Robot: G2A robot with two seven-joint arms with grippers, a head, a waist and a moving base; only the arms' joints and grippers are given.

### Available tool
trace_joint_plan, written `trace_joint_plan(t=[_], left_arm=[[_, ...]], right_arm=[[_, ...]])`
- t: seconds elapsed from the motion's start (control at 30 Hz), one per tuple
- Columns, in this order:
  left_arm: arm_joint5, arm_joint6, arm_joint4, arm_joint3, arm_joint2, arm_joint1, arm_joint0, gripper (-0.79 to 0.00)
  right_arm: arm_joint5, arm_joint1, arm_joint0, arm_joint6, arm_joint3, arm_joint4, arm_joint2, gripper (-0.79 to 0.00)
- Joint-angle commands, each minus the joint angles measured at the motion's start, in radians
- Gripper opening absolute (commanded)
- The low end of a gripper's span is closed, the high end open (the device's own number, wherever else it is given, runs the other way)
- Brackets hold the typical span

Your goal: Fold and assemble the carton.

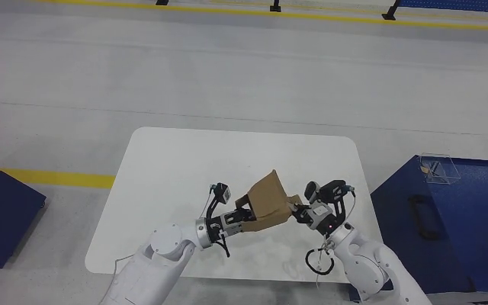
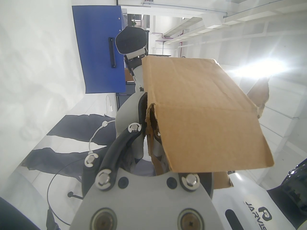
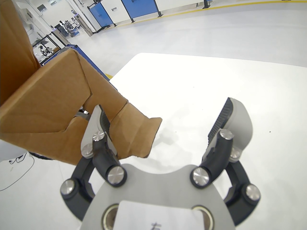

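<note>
A brown carton [image 1: 268, 200], partly folded with loose flaps, is held up above the white table [image 1: 229, 160] near its middle. My left gripper [image 1: 241, 218] is shut on the carton's near-left edge. In the left wrist view the cardboard [image 2: 203, 111] covers most of that gripper's fingers. My right gripper [image 1: 300, 210] is at the carton's right side. In the right wrist view it [image 3: 165, 106] stands wide open, and one finger [image 3: 99, 120] rests against a hanging flap of the carton [image 3: 48, 106]. The other finger [image 3: 227, 118] is free.
A blue cabinet [image 1: 435, 221] with a clear plastic holder [image 1: 438, 168] on top stands just right of the table. Another blue unit [image 1: 15, 213] sits at the far left. Bare tabletop [image 3: 203, 77] stretches away behind the carton.
</note>
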Motion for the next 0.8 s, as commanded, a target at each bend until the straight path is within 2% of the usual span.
trace_joint_plan(t=[0.0,0.3,0.77], left_arm=[[0.003,-0.001,0.002,-0.003,-0.003,0.001,0.002,-0.785],[0.004,-0.001,0.008,-0.011,-0.003,0.001,0.005,-0.785],[-0.013,-0.009,0.008,-0.003,0.005,-0.003,0.001,-0.785]], right_arm=[[0.004,-0.001,-0.001,0.0,-0.003,0.003,0.003,0.0],[0.012,-0.006,-0.001,0.01,-0.014,-0.012,-0.01,0.0],[-0.02,-0.011,-0.003,0.025,-0.002,0.053,0.016,0.0]])
